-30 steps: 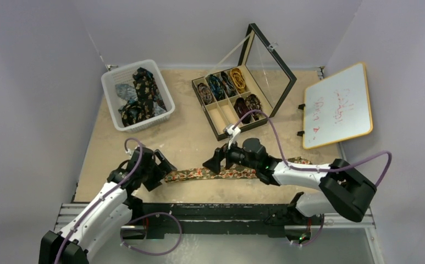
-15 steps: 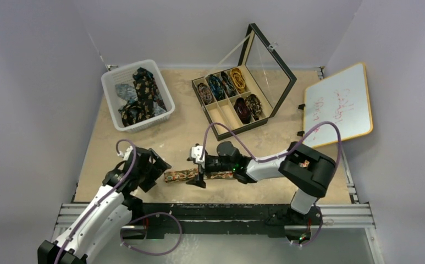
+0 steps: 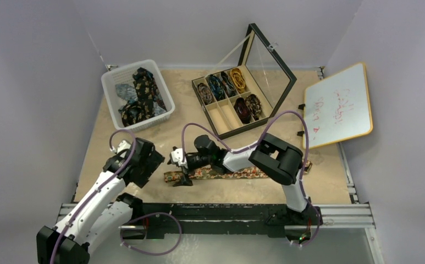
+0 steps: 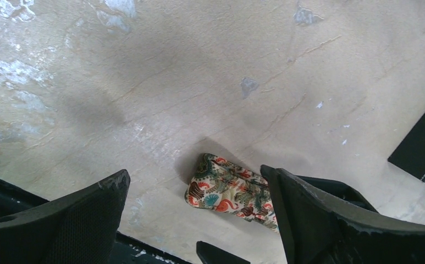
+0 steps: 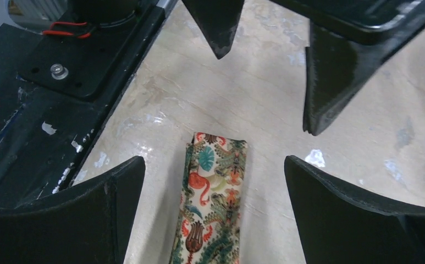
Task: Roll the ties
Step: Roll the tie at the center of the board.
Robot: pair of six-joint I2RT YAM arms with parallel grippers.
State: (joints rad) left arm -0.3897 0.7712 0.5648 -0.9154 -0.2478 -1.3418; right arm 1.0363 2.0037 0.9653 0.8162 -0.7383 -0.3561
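Lower right gripper, jaws wide apart astride the left end of the tan-orange tie lying flat near the front edge of the table, pinch square across its full width before rolling; leave left gripper, also wide and empty, clear alongside.

The long tan-orange patterned fabric tie lay flat on the beige table at six o'clock, stretched from eight toward four. The right gripper straddled its eight-o'clock end, and the left gripper stood just beyond that end, apart from it. The white plastic basket sat at ten o'clock, holding loose dark ties. The black compartmented box sat at one o'clock with coiled ties in its cells. The orange-framed whiteboard leaned at three o'clock.
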